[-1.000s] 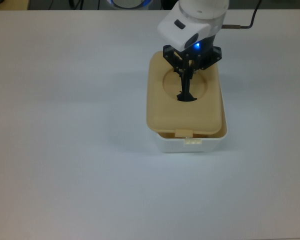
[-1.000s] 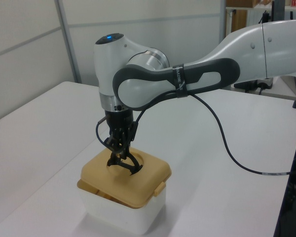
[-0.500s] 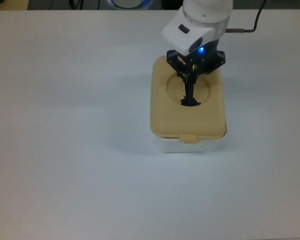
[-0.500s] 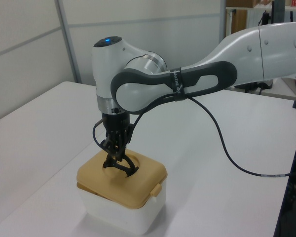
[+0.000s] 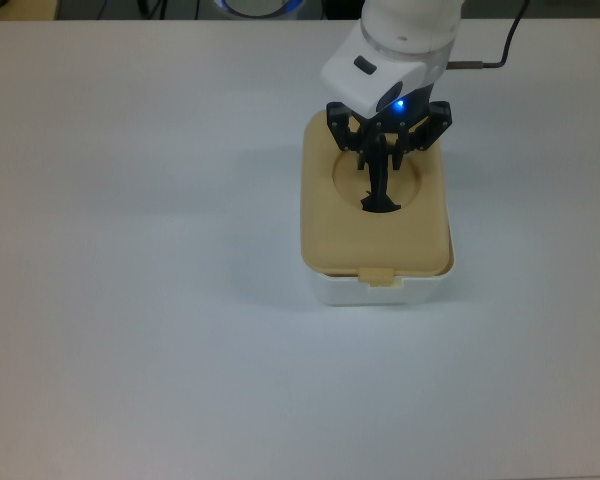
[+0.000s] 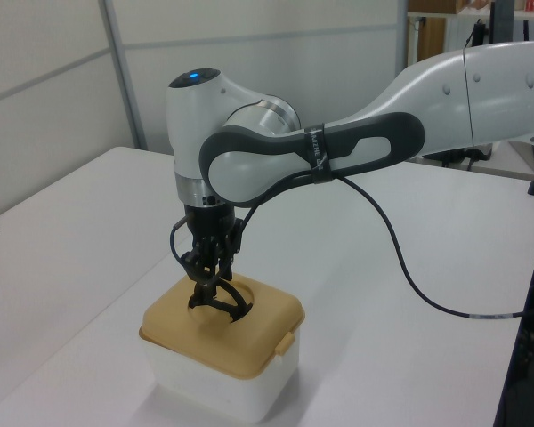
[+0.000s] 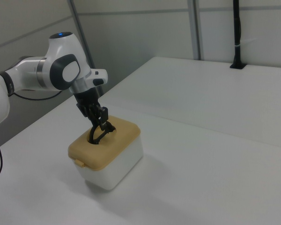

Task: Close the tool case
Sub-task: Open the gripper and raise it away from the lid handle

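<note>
I see the hand (image 5: 381, 165) pointing straight down over the box (image 5: 380, 288), its two fingers opening around the thin black handle (image 5: 380, 200) that stands up in the round hollow of the lid (image 5: 350, 225). In the left view the hand (image 6: 209, 283) is letting go of the handle (image 6: 224, 304) at its upper part, while the handle's curved foot rests in the hollow. The lid (image 6: 196, 334) lies flat and square on the white box (image 6: 218, 390), directly under the hand, with a latch tab (image 5: 384, 275) hanging over the box's front wall. The box stands on the white tabletop (image 5: 130, 250), nearer the top view's right and far edges. A black cable (image 6: 409, 276) trails from the arm.
</note>
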`<state>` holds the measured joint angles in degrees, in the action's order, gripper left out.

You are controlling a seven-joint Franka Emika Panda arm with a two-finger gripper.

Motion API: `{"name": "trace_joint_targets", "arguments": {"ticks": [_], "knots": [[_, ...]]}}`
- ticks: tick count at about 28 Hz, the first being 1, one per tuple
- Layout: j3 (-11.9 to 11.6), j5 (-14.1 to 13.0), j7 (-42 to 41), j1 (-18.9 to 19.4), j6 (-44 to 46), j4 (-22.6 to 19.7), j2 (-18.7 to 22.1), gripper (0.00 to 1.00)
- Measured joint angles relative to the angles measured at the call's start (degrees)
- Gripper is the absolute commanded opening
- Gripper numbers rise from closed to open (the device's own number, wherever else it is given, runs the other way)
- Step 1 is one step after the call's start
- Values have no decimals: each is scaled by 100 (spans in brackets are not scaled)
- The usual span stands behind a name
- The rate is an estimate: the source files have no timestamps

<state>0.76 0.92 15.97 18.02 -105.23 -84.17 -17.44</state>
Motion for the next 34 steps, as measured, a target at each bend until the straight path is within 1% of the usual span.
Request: {"name": "trace_joint_targets", "arguments": {"ticks": [8,13,19,25,27,29,34], "knots": [[-19,4,-10,-1,0,78,29,100],[-59,11,-73,-89,166,171,252,100],[-87,14,-457,-529,570,203,747,100],[-105,13,-806,-1218,856,209,1240,100],[-106,13,-960,-1381,1000,209,1341,100],[-106,13,-1220,-1532,1263,208,1452,100],[-106,13,-1571,-1733,1673,208,1625,100]]}}
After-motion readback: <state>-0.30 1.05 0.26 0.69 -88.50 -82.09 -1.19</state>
